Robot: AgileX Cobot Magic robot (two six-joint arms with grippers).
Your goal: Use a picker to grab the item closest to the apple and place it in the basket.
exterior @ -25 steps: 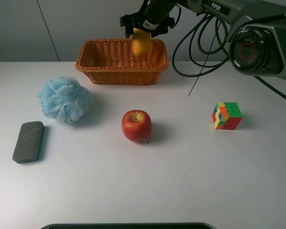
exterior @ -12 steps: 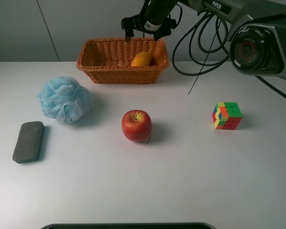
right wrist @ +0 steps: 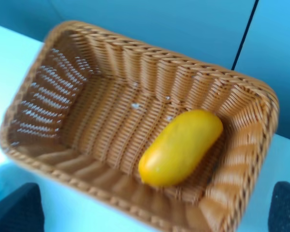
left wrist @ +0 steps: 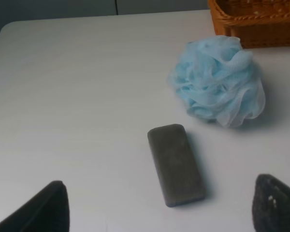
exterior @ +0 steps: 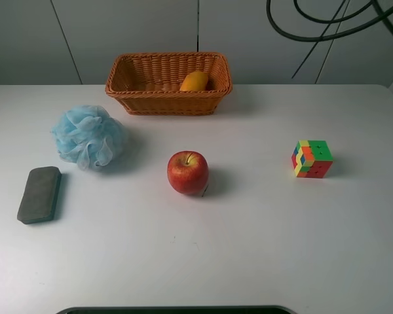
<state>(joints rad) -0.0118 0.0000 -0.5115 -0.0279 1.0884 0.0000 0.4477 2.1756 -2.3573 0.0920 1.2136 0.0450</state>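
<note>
A red apple [exterior: 187, 172] sits mid-table. A yellow-orange mango [exterior: 194, 81] lies inside the wicker basket [exterior: 124, 99] at the back, toward its right end. It also shows in the right wrist view [right wrist: 180, 147], lying on the basket [right wrist: 77, 111] floor. My right gripper [right wrist: 150, 212] is open and empty above the basket, only its dark fingertips [right wrist: 14, 211] showing. My left gripper [left wrist: 158, 212] is open and empty above the table's left side. Neither gripper shows in the exterior view.
A blue bath pouf [exterior: 87, 136] lies left of the apple, and a grey sponge block [exterior: 38, 193] near the left edge. A coloured puzzle cube [exterior: 311, 159] sits at the right. Black cables [exterior: 327, 26] hang at the top right.
My right gripper let go of the mango, which dropped into the basket. The right arm then drew up and out of the exterior view.
</note>
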